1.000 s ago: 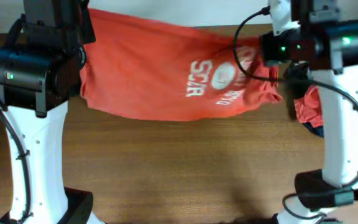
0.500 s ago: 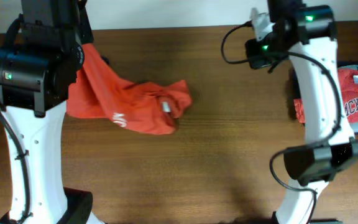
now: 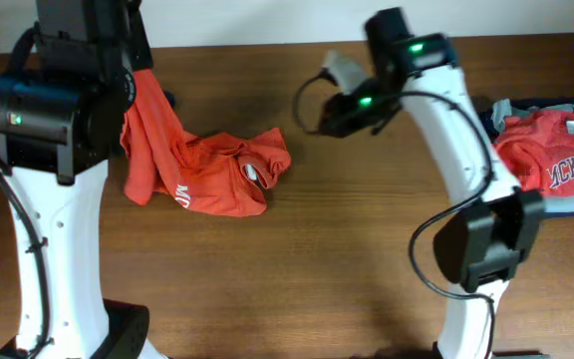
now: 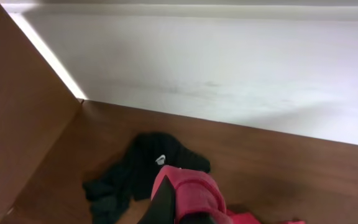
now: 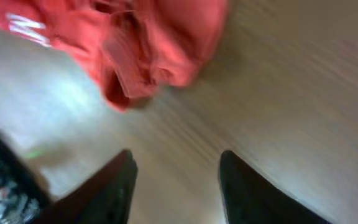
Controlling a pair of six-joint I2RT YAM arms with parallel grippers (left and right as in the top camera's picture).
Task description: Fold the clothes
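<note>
The orange-red T-shirt [image 3: 212, 172] lies crumpled on the wooden table [image 3: 297, 259], left of centre. One end rises to my left gripper [image 4: 180, 203], which is shut on a fold of it [image 4: 194, 193]. A black garment [image 4: 138, 176] lies bunched on the table just beyond that gripper. My right gripper [image 5: 176, 163] is open over bare wood with nothing between its fingers. It hangs right of the shirt heap [image 5: 154, 43] and apart from it. In the overhead view the right gripper [image 3: 319, 112] is at the table's middle back.
A second orange-red garment with white lettering [image 3: 556, 160] lies on darker cloth [image 3: 526, 108] at the right edge. A white wall [image 4: 229, 68] runs behind the table's far edge. Both white arm columns [image 3: 53, 249] [image 3: 476, 299] stand at the front.
The shirt was stretched between both grippers a second ago. The right gripper has let go and opened, the shirt has dropped into a heap at the left, and the right arm has swung leftward.
</note>
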